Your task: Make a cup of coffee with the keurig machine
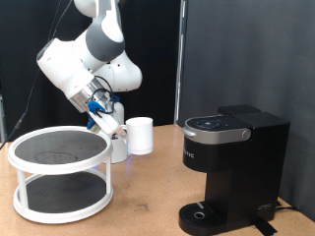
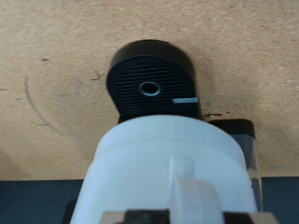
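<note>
One cup point(image 1: 141, 136), plain white, sits in the gripper point(image 1: 116, 128) to the exterior view's left of the coffee machine point(image 1: 232, 169) and raised clear of the table point(image 1: 148, 202). I read the hold from two signs: the cup hangs with no support under it, and in the wrist view its white body point(image 2: 173, 173) fills the foreground directly ahead of the hand. The fingers are closed on the cup at its handle side, and the contact itself is in view on the cup's left in the exterior view.

The cup appears tilted only slightly, which I judge suits an empty vessel in transit. In the wrist view the machine's round black drip base point(image 2: 152, 82) lies beyond the cup's far edge, partly overlapped by it, so I take the hand to be aimed at that base.

The machine stands upright with its lid down and its drip base bare; no cup is under the spout yet.

A two-tier round rack point(image 1: 61, 173) stands farther from the machine than the cup does, on the same side, below the arm. Both of its mesh shelves show nothing on them.
</note>
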`<state>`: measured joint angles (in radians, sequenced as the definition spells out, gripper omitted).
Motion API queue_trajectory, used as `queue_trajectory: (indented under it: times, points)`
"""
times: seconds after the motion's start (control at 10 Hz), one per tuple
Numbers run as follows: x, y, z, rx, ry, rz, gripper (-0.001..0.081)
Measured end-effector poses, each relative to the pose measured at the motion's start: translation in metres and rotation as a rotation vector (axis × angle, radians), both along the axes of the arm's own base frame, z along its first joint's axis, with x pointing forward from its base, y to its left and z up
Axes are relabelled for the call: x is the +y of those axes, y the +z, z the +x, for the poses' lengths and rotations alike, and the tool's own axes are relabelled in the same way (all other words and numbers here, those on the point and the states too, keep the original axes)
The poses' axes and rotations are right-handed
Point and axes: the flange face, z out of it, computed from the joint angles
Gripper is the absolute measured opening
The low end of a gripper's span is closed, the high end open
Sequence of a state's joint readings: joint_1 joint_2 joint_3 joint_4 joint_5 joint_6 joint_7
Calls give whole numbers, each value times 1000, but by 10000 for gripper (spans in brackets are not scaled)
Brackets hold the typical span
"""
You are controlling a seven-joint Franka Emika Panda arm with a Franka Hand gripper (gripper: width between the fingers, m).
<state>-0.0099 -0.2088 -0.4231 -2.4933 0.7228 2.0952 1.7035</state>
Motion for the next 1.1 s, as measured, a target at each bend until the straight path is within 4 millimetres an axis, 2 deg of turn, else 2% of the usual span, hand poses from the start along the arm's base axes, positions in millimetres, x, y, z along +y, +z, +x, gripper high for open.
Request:
queue_trajectory:
  times: [0.3,0.7,1.1]
  points:
    - [11,-27,11,103,-46,-59,1]
    - [26,-62,33,136,-66,-91,1]
    - [62,-108,46,144,-22,-118,1]
